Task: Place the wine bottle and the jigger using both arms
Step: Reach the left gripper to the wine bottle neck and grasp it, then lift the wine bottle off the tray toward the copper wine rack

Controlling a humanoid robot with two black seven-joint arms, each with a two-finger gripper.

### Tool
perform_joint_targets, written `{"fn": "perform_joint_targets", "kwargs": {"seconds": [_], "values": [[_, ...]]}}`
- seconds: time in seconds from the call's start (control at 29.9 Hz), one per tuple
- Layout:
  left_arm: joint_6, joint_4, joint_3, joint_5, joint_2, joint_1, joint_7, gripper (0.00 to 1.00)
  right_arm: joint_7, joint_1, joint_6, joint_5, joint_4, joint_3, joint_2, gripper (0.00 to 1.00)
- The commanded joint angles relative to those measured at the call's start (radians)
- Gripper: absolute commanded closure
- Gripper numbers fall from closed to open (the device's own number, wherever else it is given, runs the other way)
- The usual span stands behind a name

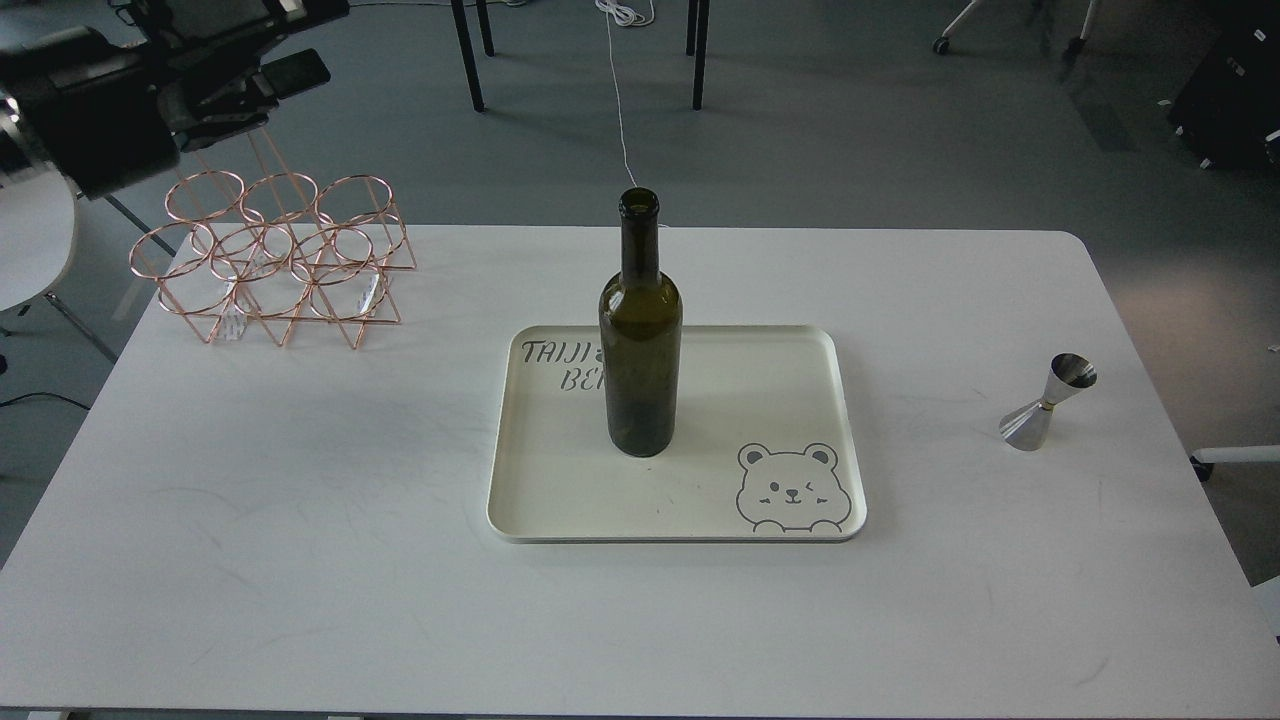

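- The wine bottle [640,340] stands on the cream tray [800,345], hiding part of its words: "TAIJI" and "BE" show
- The jigger [1045,402] stands far right on the white table [300,520]
- The left claw [285,75] is dark and open
- No right claw shows

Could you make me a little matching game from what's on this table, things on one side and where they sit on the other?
Things:
1. wine bottle
2. jigger
3. copper wire rack
4. bear drawing

Places:
A. table's far left corner
B. printed in the tray's near right corner
C. upright on the cream tray
D. on the bare table, right of the tray

Pairs: 1-C, 2-D, 3-A, 4-B
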Motion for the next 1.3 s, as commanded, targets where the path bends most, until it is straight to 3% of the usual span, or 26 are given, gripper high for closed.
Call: {"fn": "perform_joint_targets", "kwargs": {"seconds": [0.0,0.07,0.37,0.6,0.97,1.04,1.27], "values": [[0.038,-0.025,0.002,0.303,-0.08,0.006,-0.004,0.02,-0.008,0.015,0.078,0.151,-0.016,0.069,0.045,0.03],[0.044,-0.028,0.004,0.387,-0.129,0.009,-0.004,0.02,-0.028,0.013,0.09,0.212,-0.018,0.098,0.056,0.03],[0.05,-0.028,0.014,0.74,-0.33,0.018,-0.008,0.03,-0.036,0.015,0.151,0.332,-0.023,0.153,0.088,0.03],[0.073,0.012,0.089,0.771,-0.419,0.036,0.002,0.04,-0.044,0.027,0.156,0.337,-0.015,0.176,0.086,0.03],[0.154,0.182,0.093,0.77,-0.542,0.041,0.002,0.05,-0.042,0.033,0.153,0.337,-0.012,0.179,0.086,0.03],[0.157,0.182,0.093,0.77,-0.542,0.043,0.0,0.12,-0.042,0.033,0.153,0.337,-0.012,0.179,0.086,0.03],[0.157,0.182,0.091,0.768,-0.53,0.041,-0.001,0.55,-0.042,0.032,0.153,0.337,-0.013,0.179,0.086,0.03]]}}
